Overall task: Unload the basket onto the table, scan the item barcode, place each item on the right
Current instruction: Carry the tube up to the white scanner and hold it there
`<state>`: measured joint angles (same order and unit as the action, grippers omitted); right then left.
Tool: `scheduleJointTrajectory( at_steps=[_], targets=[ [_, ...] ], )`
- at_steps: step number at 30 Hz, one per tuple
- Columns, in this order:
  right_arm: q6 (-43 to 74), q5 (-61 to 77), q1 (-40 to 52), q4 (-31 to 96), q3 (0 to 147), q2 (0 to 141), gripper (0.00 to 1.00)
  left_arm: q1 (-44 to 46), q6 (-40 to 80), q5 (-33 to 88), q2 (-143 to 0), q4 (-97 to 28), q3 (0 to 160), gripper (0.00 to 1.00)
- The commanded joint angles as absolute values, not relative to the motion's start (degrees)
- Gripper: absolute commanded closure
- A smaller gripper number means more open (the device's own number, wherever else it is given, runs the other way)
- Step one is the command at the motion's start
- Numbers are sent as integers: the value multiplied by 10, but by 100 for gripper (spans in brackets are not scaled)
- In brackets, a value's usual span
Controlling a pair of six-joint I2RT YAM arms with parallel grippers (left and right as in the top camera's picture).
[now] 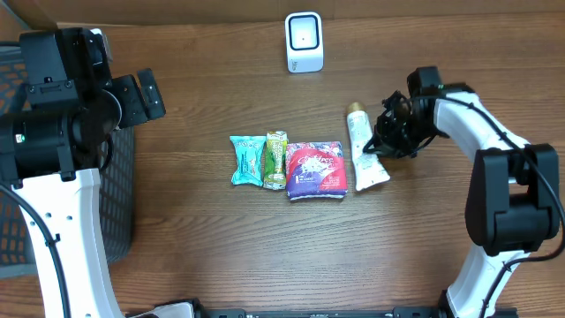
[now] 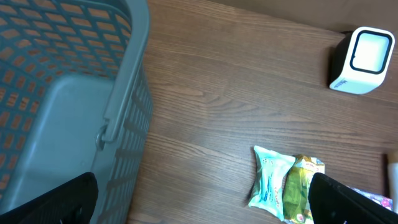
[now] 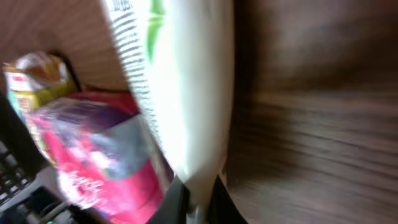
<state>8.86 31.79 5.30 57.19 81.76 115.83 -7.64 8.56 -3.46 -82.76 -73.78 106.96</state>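
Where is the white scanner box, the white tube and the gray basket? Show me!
scanner [image 1: 304, 40], overhead view, on its front screen.
tube [image 1: 364, 159], overhead view, on its white body.
basket [image 2: 127, 81], left wrist view, on its rim.

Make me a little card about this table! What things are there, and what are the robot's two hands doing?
scanner: white box at the far side of the table
items in a row: teal packet, green packet, pink pack, white tube
basket: grey basket beside the left arm
left gripper: open, holding nothing
right gripper: shut on the white tube
tube lifted yet: cannot tell
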Motion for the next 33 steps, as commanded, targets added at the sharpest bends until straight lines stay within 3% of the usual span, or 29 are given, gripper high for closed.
scheduleJointTrajectory(
  at_steps=[1,10,20,28,33],
  targets=[
    [41,268,59,612,938,1085,96,-78,75,-31,-828,-737,1071,1],
    [-3,148,111,577,1079,1080,96,-78,75,-32,-828,-737,1071,0],
    [-80,-281,227,330,1077,1125,96,-78,75,-32,-828,-737,1071,1],
    [-218,-414,253,191,1077,1207,96,-78,75,-32,-828,-737,1071,1],
    [-308,-424,254,100,1077,1258,96,-78,75,-31,-828,-737,1071,0]
  ],
)
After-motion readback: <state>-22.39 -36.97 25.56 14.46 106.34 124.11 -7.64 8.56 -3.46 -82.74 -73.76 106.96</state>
